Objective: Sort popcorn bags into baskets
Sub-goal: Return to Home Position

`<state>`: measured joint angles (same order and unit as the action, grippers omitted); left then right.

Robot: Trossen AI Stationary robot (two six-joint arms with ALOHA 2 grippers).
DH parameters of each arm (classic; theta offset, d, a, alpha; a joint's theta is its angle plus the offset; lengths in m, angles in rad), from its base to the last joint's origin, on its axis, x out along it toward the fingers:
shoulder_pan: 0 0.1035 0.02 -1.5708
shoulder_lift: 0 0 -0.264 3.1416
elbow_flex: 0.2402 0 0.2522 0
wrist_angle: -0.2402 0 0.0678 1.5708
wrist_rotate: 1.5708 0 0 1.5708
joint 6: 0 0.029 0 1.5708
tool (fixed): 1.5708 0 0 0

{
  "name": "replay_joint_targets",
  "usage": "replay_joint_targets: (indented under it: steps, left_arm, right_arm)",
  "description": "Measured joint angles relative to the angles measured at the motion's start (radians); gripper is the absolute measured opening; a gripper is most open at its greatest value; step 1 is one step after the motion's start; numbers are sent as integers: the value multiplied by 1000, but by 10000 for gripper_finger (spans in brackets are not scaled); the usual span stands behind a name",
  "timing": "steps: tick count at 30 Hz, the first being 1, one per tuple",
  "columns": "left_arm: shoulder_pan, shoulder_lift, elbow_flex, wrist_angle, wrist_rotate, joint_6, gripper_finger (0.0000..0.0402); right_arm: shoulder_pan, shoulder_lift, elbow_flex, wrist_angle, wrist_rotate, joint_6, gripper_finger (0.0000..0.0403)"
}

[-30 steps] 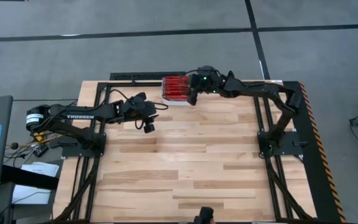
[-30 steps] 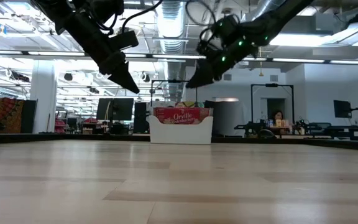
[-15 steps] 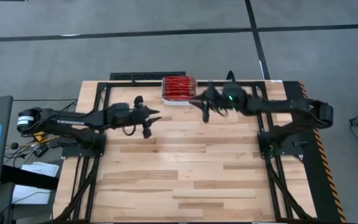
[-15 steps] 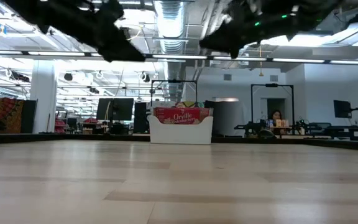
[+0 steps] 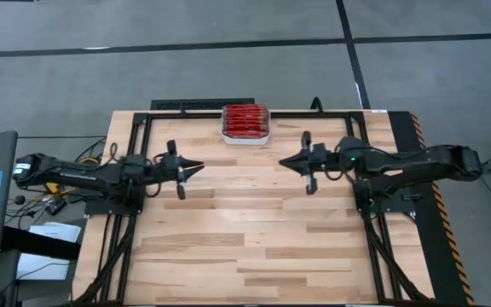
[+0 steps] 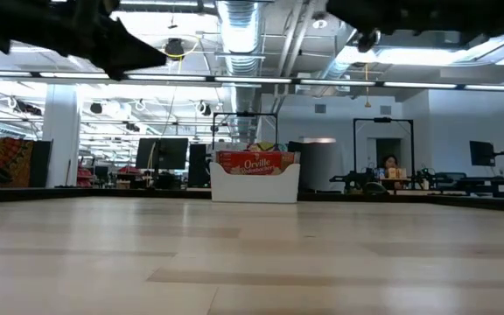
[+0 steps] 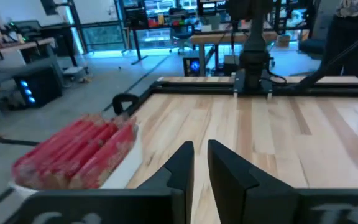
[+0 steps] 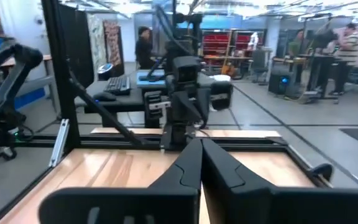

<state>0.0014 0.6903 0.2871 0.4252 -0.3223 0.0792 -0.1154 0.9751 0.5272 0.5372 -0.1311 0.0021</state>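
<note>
Bright, even overhead light fills the scene; ceiling strip lights [image 6: 383, 57] glare at upper right of the low view. Shadows are faint. The popcorn bags [image 7: 79, 152] blur at lower left of the left wrist view.
</note>
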Motion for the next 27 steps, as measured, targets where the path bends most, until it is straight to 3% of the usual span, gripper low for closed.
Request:
replay_joint_targets:
  steps: [5,10,27]
  left_arm:
    - [-15,-190,1,-185,-32,21,32]
    - [-15,-296,1,-324,-44,22,32]
    - [-15,-325,-2,-419,-56,73,32]
  right_arm:
    - [-23,-163,-52,-79,1,0,15]
    - [-34,-301,-101,-227,1,4,10]
    - [-81,-657,-352,-226,0,67,17]
